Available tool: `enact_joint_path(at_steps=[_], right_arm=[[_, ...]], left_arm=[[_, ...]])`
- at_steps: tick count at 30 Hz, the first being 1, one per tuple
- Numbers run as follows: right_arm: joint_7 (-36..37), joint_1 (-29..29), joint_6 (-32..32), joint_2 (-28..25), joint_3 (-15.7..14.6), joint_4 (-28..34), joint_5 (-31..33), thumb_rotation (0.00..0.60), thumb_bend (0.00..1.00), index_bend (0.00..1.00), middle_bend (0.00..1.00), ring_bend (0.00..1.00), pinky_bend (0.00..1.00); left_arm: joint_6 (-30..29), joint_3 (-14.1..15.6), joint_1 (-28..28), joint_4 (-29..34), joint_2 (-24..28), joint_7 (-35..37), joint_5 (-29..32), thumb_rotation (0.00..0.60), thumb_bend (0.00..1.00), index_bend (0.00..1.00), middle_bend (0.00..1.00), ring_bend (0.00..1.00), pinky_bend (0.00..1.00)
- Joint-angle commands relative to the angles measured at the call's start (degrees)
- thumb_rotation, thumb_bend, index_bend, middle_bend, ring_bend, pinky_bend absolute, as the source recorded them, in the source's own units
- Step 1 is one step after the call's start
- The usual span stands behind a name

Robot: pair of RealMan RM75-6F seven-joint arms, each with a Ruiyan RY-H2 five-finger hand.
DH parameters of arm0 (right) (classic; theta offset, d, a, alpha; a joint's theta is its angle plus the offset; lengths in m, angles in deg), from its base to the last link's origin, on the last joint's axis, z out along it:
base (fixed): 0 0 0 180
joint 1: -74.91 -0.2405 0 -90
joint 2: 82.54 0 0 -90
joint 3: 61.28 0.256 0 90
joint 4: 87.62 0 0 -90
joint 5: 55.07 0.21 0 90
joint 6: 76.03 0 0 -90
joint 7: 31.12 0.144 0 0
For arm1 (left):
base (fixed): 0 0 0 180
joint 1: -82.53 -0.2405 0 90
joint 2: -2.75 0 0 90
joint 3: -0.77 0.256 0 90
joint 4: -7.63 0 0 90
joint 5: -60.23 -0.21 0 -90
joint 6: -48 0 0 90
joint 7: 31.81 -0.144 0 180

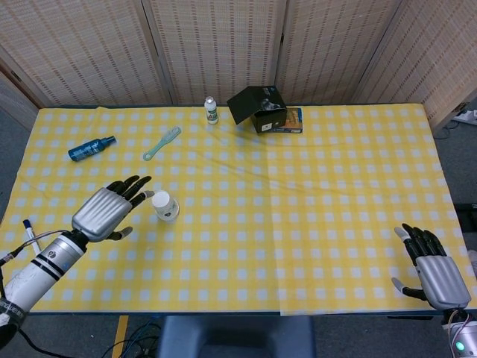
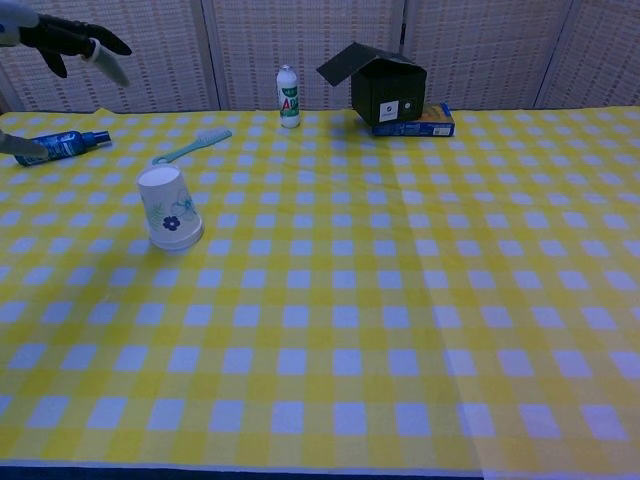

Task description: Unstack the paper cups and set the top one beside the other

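The stacked paper cups (image 1: 165, 205) (image 2: 168, 207) stand upside down on the yellow checked cloth, white with a blue flower print, left of centre. My left hand (image 1: 108, 209) hovers raised just left of the cups, fingers spread and holding nothing; its fingertips (image 2: 70, 35) show at the top left of the chest view. My right hand (image 1: 434, 271) rests open at the table's front right corner, far from the cups.
A blue spray bottle (image 1: 91, 148) and a green comb (image 1: 162, 142) lie at the back left. A small white bottle (image 1: 212, 110) and an open black box (image 1: 258, 108) on a blue packet stand at the back centre. A pen (image 1: 30, 234) lies at the left edge.
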Motion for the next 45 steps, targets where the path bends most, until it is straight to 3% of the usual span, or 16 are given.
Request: enact_joint_path(at_steps=[1, 7, 12, 19, 45], right_arm=[[0.01, -0.33, 0.76, 0.11, 0.19, -0.20, 0.61, 0.600, 0.22, 0.00, 0.00, 0.00, 0.00], [-0.18, -1.29, 2.96, 0.31, 0.46, -0.46, 1.98, 0.600, 0.22, 0.00, 0.00, 0.00, 0.00], [1.05, -1.72, 3.09, 0.22, 0.48, -0.90, 1.24, 0.600, 0.22, 0.00, 0.00, 0.00, 0.00], [4.10, -0.62, -1.49, 0.59, 0.52, -2.63, -2.26, 0.600, 0.22, 0.00, 0.00, 0.00, 0.00], [4.59, -0.65, -1.20, -0.03, -0.03, -2.34, -2.50, 0.600, 0.22, 0.00, 0.00, 0.00, 0.00]], left_arm=[[9.22, -0.11, 7.74, -1.22, -1.72, -8.50, 11.26, 0.600, 0.29, 0.18, 0.00, 0.00, 0.25], [12.93, 1.89, 14.46, -6.75, -6.46, -12.70, 20.08, 0.600, 0.29, 0.17, 0.00, 0.00, 0.25], [13.78, 3.76, 17.80, -12.40, -11.02, -13.53, 22.91, 0.600, 0.29, 0.17, 0.00, 0.00, 0.25], [14.97, 5.64, 20.36, -18.15, -14.92, -12.19, 24.28, 0.600, 0.29, 0.17, 0.00, 0.00, 0.25], [14.67, 10.77, 25.16, -23.44, -17.90, -9.68, 26.04, 0.600, 0.29, 0.26, 0.00, 0.00, 0.25]])
